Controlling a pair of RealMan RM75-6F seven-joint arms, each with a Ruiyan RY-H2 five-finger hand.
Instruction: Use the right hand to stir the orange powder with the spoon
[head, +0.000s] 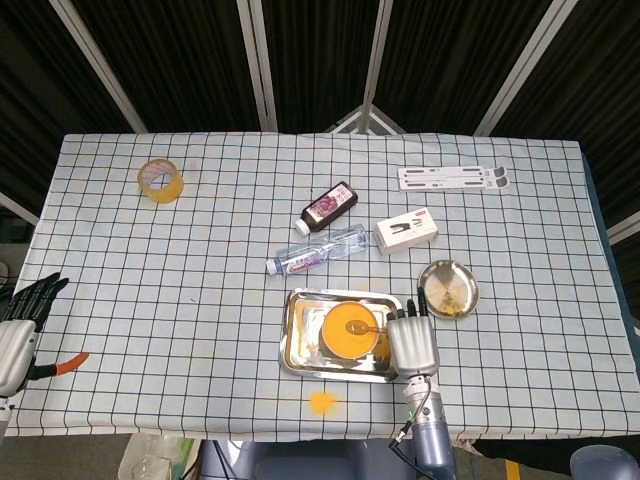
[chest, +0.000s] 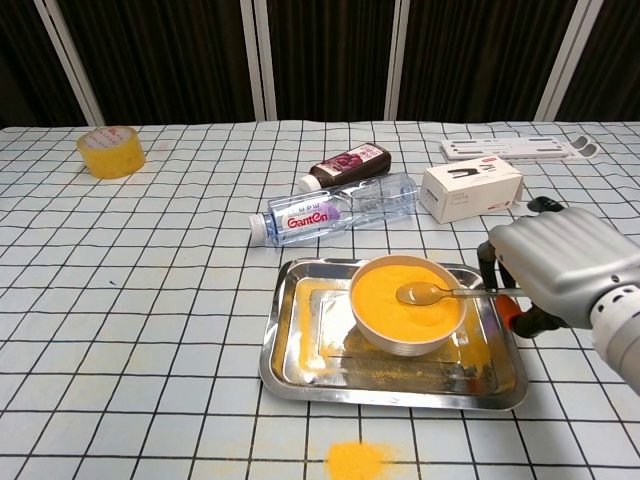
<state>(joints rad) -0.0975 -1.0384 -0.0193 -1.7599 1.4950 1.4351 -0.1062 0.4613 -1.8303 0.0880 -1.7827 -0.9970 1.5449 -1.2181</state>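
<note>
While right hand (chest: 562, 277) fingers grip spoon (chest: 440, 293) over orange powder (chest: 404, 296), "Ganten" bottle (chest: 335, 212) behind, left hand (head: 18, 330) fingers apart, empty.

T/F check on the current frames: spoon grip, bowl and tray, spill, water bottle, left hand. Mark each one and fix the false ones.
1. The right hand holds the spoon with its scoop over the orange powder. True.
2. The bowl stands directly on the tablecloth. False: it sits inside the metal tray.
3. Some orange powder is spilled on the cloth in front of the tray. True.
4. The water bottle stands upright. False: it lies on its side behind the tray.
5. The left hand is gripping the tape roll. False: it is at the table's left edge, far from the roll, holding nothing.
</note>
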